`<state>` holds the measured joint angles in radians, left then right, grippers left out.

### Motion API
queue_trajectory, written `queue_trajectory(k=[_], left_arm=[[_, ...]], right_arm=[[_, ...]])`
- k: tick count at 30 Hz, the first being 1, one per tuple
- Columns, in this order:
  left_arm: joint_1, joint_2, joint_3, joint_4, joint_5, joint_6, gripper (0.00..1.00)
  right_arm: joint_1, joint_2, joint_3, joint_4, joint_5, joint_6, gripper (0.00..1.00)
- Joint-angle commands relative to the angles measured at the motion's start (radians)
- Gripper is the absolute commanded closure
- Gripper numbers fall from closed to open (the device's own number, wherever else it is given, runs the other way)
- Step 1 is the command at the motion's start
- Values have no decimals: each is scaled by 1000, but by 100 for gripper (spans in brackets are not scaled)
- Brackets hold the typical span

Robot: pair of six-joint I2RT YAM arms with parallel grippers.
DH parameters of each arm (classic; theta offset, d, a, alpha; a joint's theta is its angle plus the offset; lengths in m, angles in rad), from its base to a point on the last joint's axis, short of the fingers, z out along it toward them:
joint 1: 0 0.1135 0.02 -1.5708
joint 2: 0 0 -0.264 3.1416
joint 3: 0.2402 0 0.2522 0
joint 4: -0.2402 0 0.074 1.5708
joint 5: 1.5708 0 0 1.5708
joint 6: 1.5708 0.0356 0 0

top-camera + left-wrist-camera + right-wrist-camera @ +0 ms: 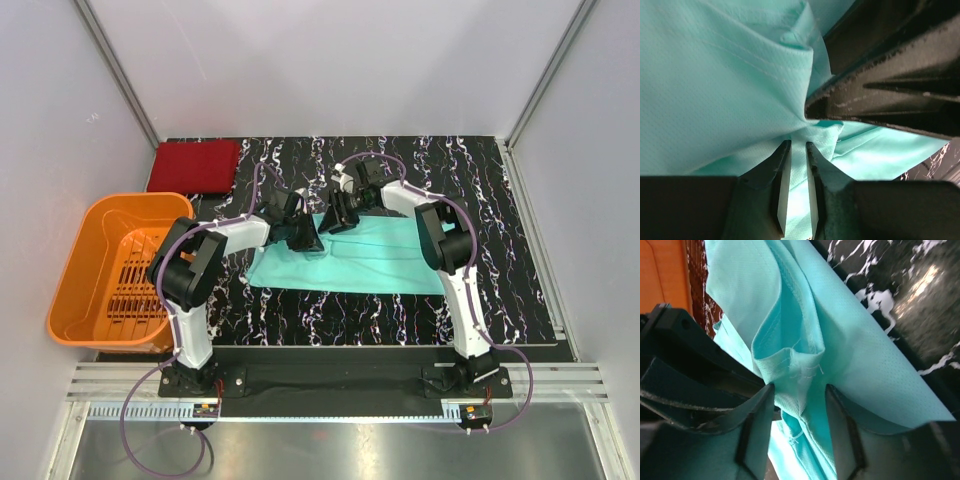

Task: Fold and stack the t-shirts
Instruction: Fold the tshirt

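Observation:
The light teal-green t-shirt (370,262) lies spread on the black marbled table, with its back left edge lifted where both grippers meet. My left gripper (305,235) (798,144) has its jaws only a narrow slit apart, with teal cloth (730,75) gathered into the slit. My right gripper (338,218) (800,386) stands right beside it. Its jaws are wide apart around a bunched hem (795,365) that touches only one finger. The dark red t-shirt (195,165) lies folded at the table's back left corner.
An orange slatted basket (75,265) stands on the table at its left edge, next to the left arm. Grey walls close in the back and both sides. The two wrists almost touch over the shirt's lifted edge.

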<state>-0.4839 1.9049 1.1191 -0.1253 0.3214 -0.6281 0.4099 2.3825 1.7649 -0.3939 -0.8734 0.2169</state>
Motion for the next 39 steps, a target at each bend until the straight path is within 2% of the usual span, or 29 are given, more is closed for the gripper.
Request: queue_trajectory(k=[1,4,8,13,16,25,29,39], left_arm=[[4,-38,21,33,25,-7,77],[4,-32,27,35,30,-7,77],[2,-29,30,33,30,-7,77],[2,-52,15,53,48,-24,77],[2,-70,11,58,48,-28,77],[-7,-24,41,75,68,-47,77],[-10,0,39,90,64,-51,77],[-10,17,59,61,28,-35,77]], right_arm=[[4,-75,-39,0,24,-34,45],[6,-78,-45,10,22,-30,43],[3,-74,-38,17,20,-24,45],[3,-68,-19,15,20,-16,58],[-3,-65,-7,12,21,-7,71],[-5,-103,27,-49,48,19,90],[-6,-118,48,-94,70,12,94],[-5,-126,51,-143,59,1,94]])
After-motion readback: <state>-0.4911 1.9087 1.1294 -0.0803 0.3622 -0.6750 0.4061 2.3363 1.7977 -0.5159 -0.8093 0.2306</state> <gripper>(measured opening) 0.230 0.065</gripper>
